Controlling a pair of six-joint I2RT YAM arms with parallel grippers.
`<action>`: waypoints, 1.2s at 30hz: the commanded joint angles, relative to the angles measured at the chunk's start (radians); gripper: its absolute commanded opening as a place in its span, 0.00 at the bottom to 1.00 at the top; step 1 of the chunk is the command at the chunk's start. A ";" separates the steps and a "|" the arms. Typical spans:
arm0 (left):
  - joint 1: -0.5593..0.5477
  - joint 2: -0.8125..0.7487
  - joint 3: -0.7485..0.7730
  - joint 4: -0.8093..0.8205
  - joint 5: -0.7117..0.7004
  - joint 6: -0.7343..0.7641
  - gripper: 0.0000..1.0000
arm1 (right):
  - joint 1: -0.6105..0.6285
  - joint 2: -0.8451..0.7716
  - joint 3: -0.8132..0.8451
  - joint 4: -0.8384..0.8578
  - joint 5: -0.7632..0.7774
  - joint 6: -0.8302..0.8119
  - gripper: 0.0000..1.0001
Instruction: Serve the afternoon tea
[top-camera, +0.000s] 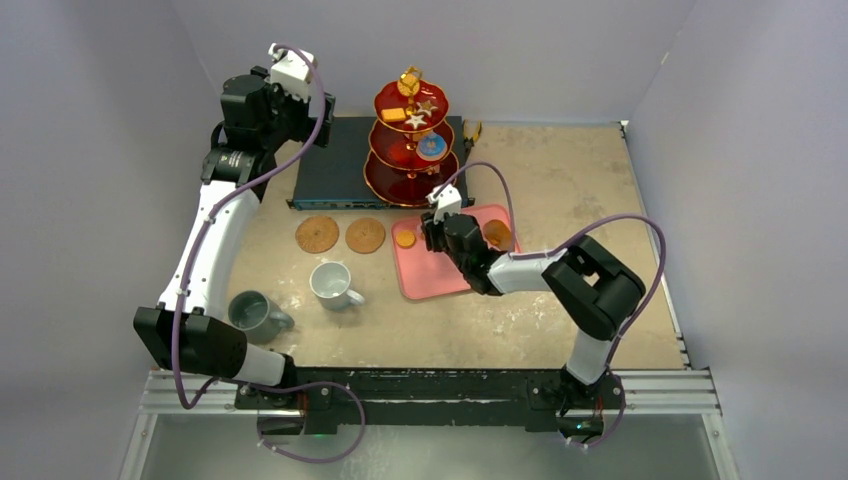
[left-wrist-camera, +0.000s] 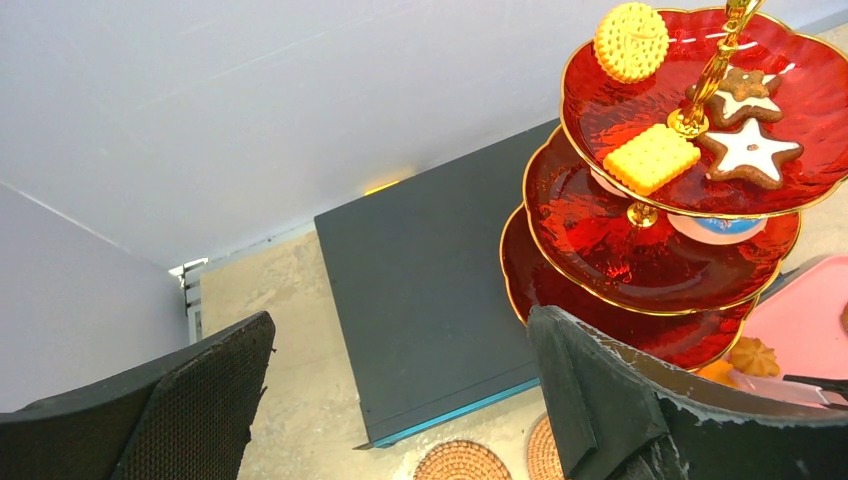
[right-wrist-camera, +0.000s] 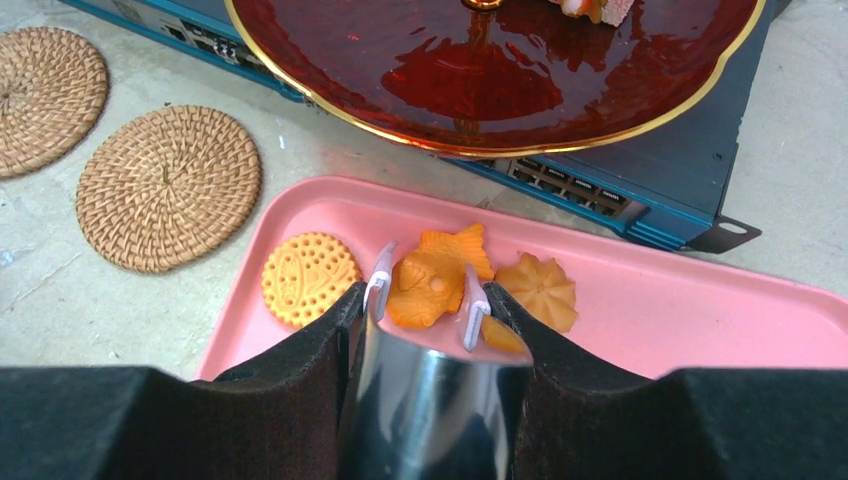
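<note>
Your right tool (right-wrist-camera: 425, 312) is squeezing silver metal tongs (right-wrist-camera: 432, 400) on an orange fish-shaped biscuit (right-wrist-camera: 432, 283); left tool (left-wrist-camera: 400, 335) open, empty. Unserved so far: white mug (top-camera: 330, 281), grey mug (top-camera: 251, 312).

Right wrist view: stand (right-wrist-camera: 480, 90) shows lowest tier only, rest cut by top edge. Electronics box (right-wrist-camera: 690, 150) mostly hidden beneath it. One coaster (right-wrist-camera: 40, 95) clipped at left edge. Pink tray (right-wrist-camera: 680, 320) runs off right edge, near part hidden behind right gripper (right-wrist-camera: 425, 305). Tongs (right-wrist-camera: 430, 400) cut at bottom edge. Small orange piece (right-wrist-camera: 497, 335) behind one tong tip, too hidden to identify.

Left wrist view: gold handle (left-wrist-camera: 715, 70) cut by top edge. Blue-and-pink pastry (left-wrist-camera: 720, 226) mostly under top tier.

Top view: pastries (top-camera: 418, 115) small, but some can be told apart.
</note>
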 joint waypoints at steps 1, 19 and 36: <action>0.007 -0.033 0.002 0.024 0.004 0.000 0.99 | 0.006 -0.072 -0.036 0.033 0.022 0.009 0.25; 0.007 -0.031 -0.011 0.040 0.000 -0.012 0.99 | 0.007 -0.506 0.013 -0.200 -0.124 -0.065 0.24; 0.008 -0.041 -0.018 0.041 -0.004 -0.011 1.00 | -0.001 -0.261 0.365 -0.203 -0.179 -0.120 0.28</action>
